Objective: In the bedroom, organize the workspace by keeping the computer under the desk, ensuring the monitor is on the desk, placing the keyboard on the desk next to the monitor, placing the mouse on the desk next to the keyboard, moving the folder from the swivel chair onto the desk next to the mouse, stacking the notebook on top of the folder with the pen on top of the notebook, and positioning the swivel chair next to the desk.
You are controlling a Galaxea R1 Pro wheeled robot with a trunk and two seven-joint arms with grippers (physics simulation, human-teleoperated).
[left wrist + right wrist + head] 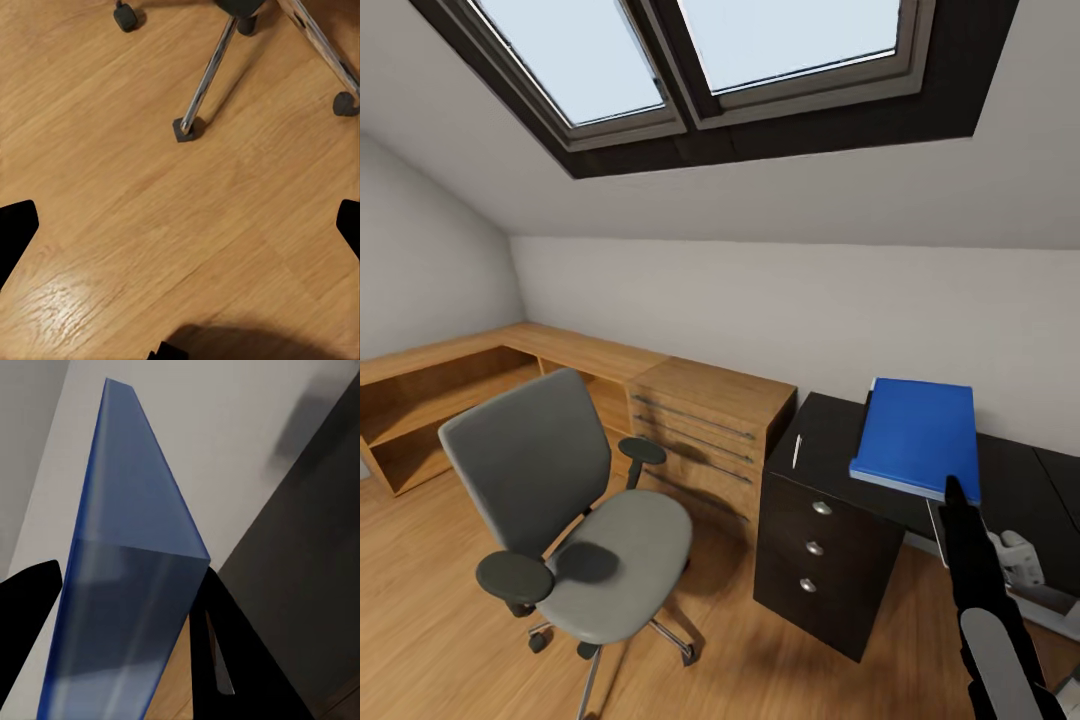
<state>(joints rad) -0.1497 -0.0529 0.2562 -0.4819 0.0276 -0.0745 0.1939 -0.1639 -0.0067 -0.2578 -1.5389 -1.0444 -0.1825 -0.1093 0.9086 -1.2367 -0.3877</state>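
Blue, the folder (pixel 918 433) sits right of centre in the head view, above the black desk (pixel 830 440), its lower corner at the tip of the right tool (pixel 954 492); whether it rests on the top I cannot tell. In the right wrist view the tool's fingers (pixel 225 660) are clamped on its edge. A white pen (pixel 797 451) lies on the desk's left end, over the drawer unit (pixel 815 560). The swivel chair (pixel 575 515), seat bare, stands at lower left beside a wood shelf unit (pixel 480 385). The left tool (pixel 180 225) is spread above the wood floor (pixel 150 225).
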